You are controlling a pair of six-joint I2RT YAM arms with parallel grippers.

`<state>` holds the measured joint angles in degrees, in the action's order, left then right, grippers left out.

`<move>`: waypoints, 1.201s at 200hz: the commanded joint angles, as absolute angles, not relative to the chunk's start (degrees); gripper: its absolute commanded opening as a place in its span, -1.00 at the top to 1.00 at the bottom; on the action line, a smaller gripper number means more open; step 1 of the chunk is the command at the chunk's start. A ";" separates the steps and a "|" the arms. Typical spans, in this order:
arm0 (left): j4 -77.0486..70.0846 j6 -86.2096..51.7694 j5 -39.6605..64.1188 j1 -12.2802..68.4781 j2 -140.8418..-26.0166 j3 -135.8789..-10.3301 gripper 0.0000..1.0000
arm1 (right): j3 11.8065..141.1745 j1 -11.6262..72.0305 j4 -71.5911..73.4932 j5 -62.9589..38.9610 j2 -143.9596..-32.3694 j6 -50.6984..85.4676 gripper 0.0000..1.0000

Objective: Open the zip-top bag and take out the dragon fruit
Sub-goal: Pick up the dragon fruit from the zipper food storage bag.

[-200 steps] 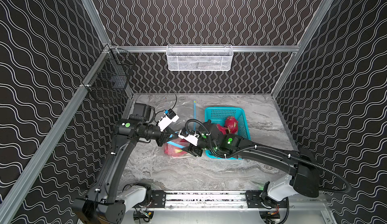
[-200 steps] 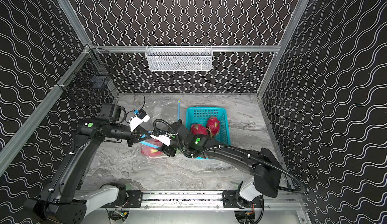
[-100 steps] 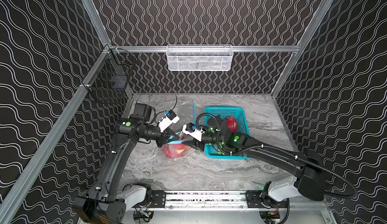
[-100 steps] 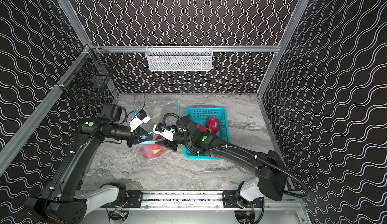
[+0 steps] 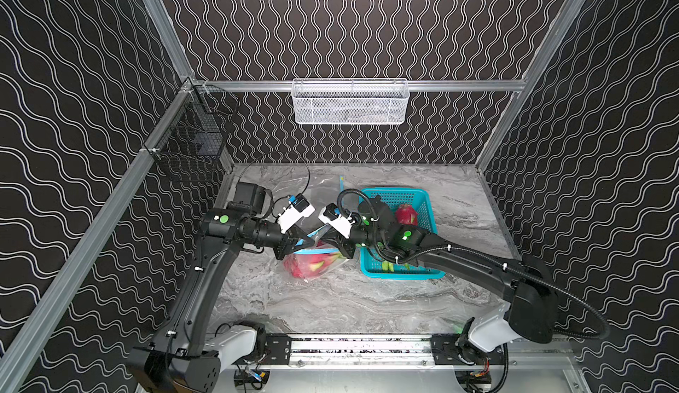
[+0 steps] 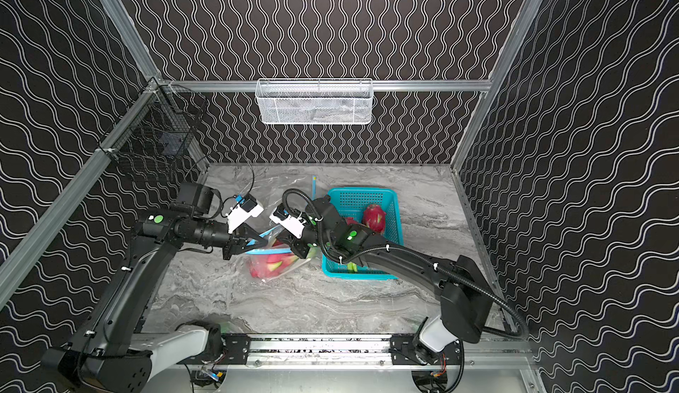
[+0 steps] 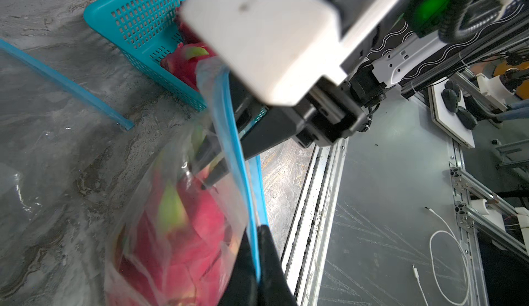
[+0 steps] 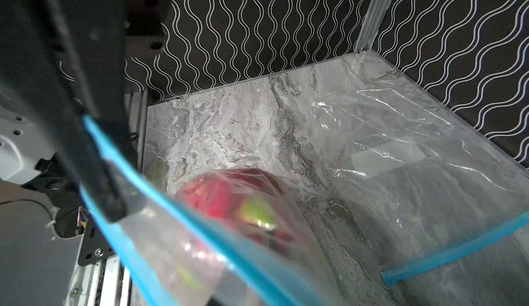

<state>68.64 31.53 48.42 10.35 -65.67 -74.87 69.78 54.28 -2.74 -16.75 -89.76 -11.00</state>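
Wavy-lined black walls close in a grey marbled table (image 5: 349,299), and the work sits near its middle. At the centre the left gripper (image 7: 259,233) is clamped flat on the blue zip strip (image 7: 229,135) of the zip-top bag (image 5: 330,262). It holds that lip up, with the strip pinched between its two dark fingers (image 7: 246,276).

Facing it, the right gripper (image 5: 340,249) is at the bag's mouth with its jaws narrow. One of its fingertips (image 7: 213,175) shows through the film as if inside the mouth. Whether the jaws have the far lip pinched I cannot tell.

Between the two grippers the bag hangs with the dragon fruit (image 5: 297,266), red and green, in its bottom. It is low over the table, and I cannot tell whether it rests there. Just beside it, on the right arm's side, stands a teal basket (image 5: 426,203) holding more dragon fruits (image 5: 405,214). A flat clear bag (image 5: 319,189) lies farther back.

The opening step looks to be in hand: the two blue tracks seem parted a little, not wide. The next move calls for a sure pinch on the far lip, then a steady pull away from the left gripper. It should be gentle enough that the slick film does not slip out. The mouth must gape well before either gripper lets go to reach in, since the fruit looks bulky against it.
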 commanded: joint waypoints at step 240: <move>69.73 33.52 47.58 10.37 -65.75 -76.46 1.00 | 62.06 58.79 35.45 -6.03 -100.28 25.28 0.85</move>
